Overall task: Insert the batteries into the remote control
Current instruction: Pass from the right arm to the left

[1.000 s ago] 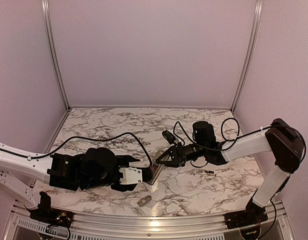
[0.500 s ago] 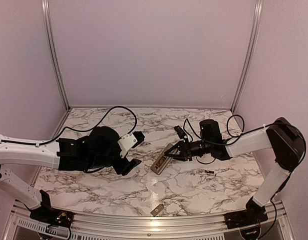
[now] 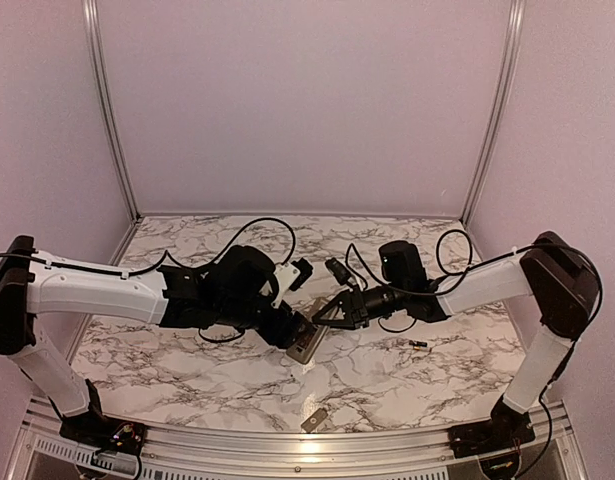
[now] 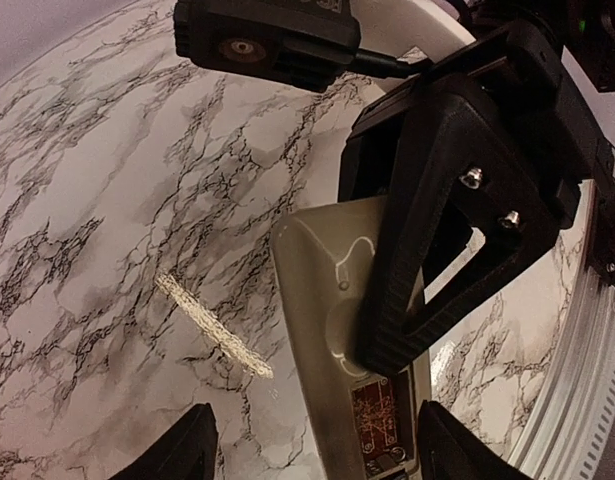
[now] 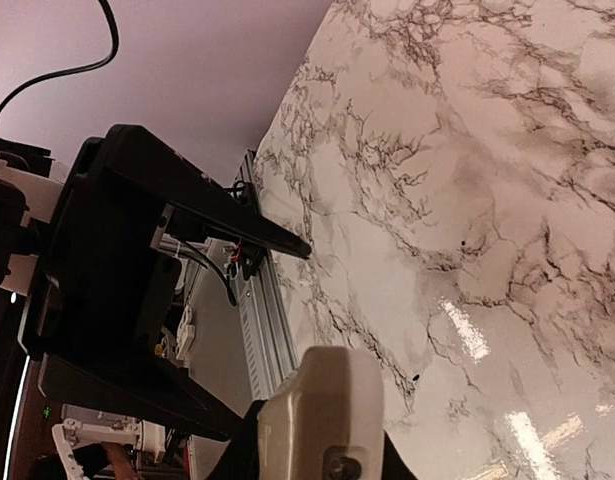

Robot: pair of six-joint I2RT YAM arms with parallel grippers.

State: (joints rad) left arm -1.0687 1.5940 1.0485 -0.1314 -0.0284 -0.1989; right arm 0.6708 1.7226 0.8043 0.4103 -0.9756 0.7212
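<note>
The remote control (image 3: 306, 344) is held back-up and tilted above the table's middle. My right gripper (image 3: 329, 317) is shut on its far end. In the right wrist view the remote's beige end (image 5: 322, 395) sticks out between the jaws of that gripper (image 5: 322, 455). My left gripper (image 3: 297, 308) is open and straddles the remote's near end. In the left wrist view its fingertips (image 4: 187, 450) stand either side of the grey-beige back (image 4: 312, 300). The open recess (image 4: 379, 415) shows a circuit board. One small dark battery (image 3: 417, 344) lies on the marble to the right, apart from both grippers.
A small flat grey cover piece (image 3: 313, 420) lies near the table's front edge. An aluminium rail (image 3: 287, 445) runs along that edge. Black cables loop over both arms near the remote. Purple walls close in the back and sides.
My left arm has swung from the near left across to the remote, and its gripper has widened. The right gripper kept its hold. The grey cover piece slid towards the front edge.
</note>
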